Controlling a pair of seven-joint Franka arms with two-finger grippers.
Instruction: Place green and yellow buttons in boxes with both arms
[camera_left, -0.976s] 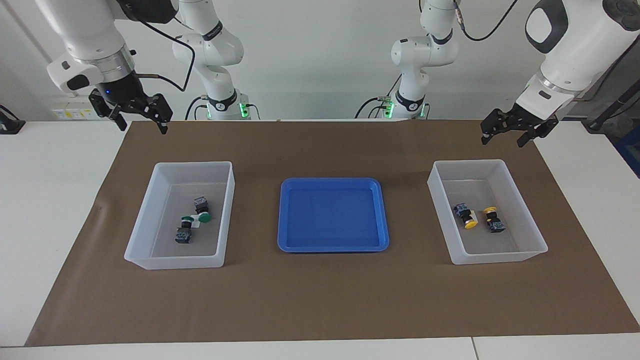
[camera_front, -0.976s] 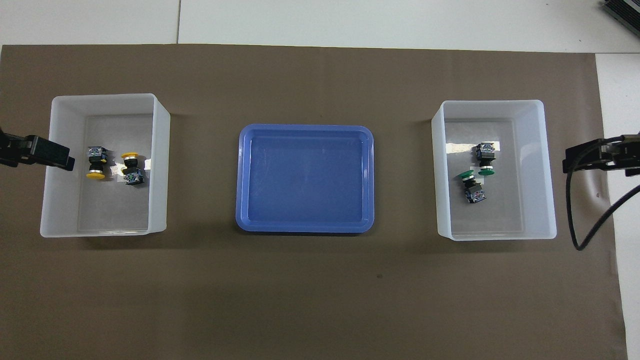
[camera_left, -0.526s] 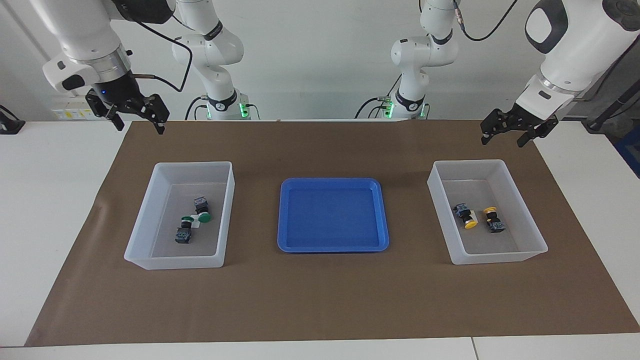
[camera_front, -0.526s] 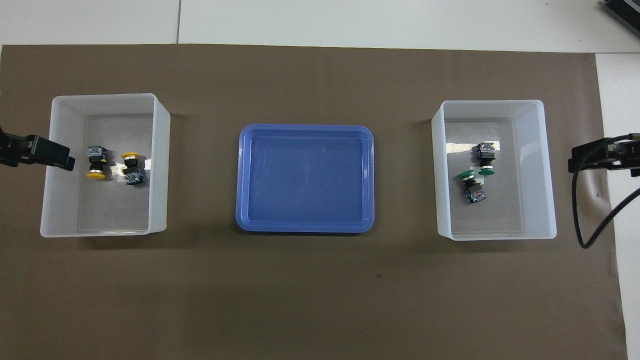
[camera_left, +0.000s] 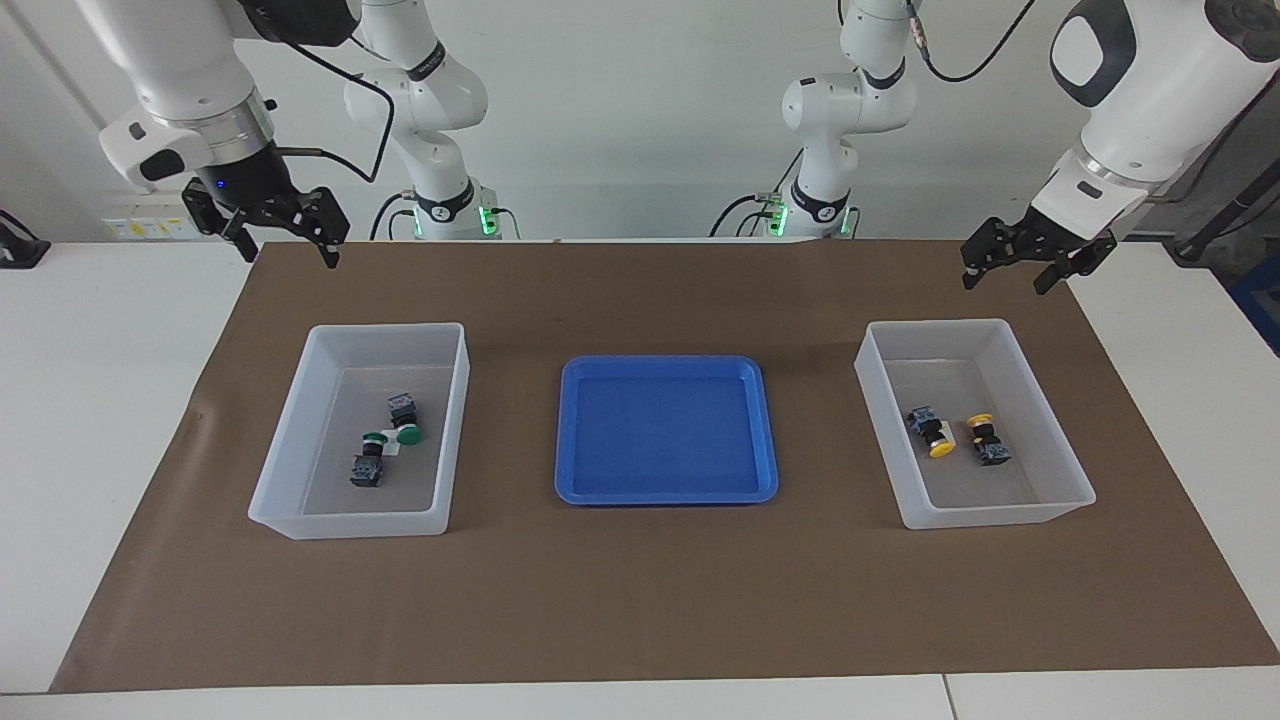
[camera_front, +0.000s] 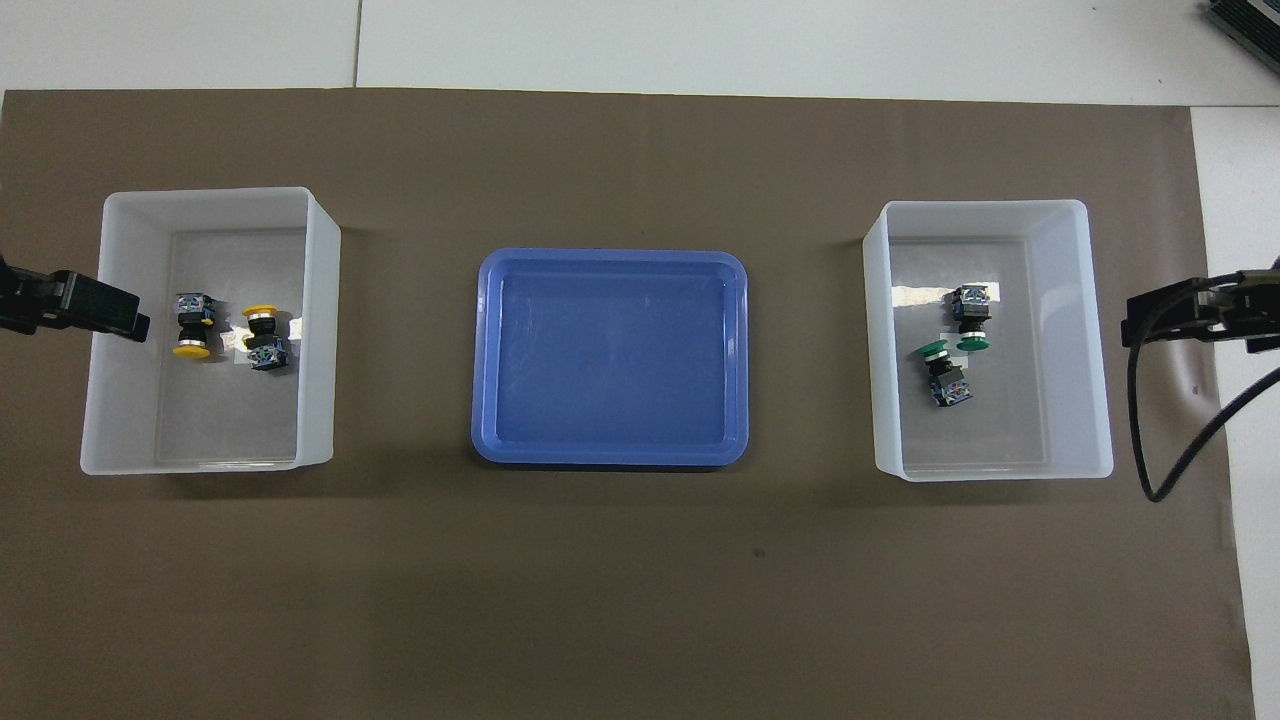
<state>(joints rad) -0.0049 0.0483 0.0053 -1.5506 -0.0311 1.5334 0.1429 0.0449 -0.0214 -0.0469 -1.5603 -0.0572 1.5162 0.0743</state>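
With both green buttons (camera_left: 385, 440) in one box (camera_left: 300, 420), both yellow buttons (camera_left: 958, 437) in the other box (camera_left: 1040, 400), and left gripper (camera_left: 1012, 266) and right gripper (camera_left: 283, 238) raised, wide and apparently empty, the only risk is a stray descent nudging a box.

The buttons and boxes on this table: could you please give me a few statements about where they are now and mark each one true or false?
1. Both yellow buttons lie in the box at the left arm's end of the table. True.
2. One green button sits in the blue tray. False: both green buttons are in the box at the right arm's end, and nothing lies in the tray.
3. The blue tray stands between the two boxes. True.
4. The left gripper holds a yellow button. False: it is open, holds nothing, and hangs over the brown mat.
5. The right gripper is down inside its box. False: it is open, raised above the mat's edge.
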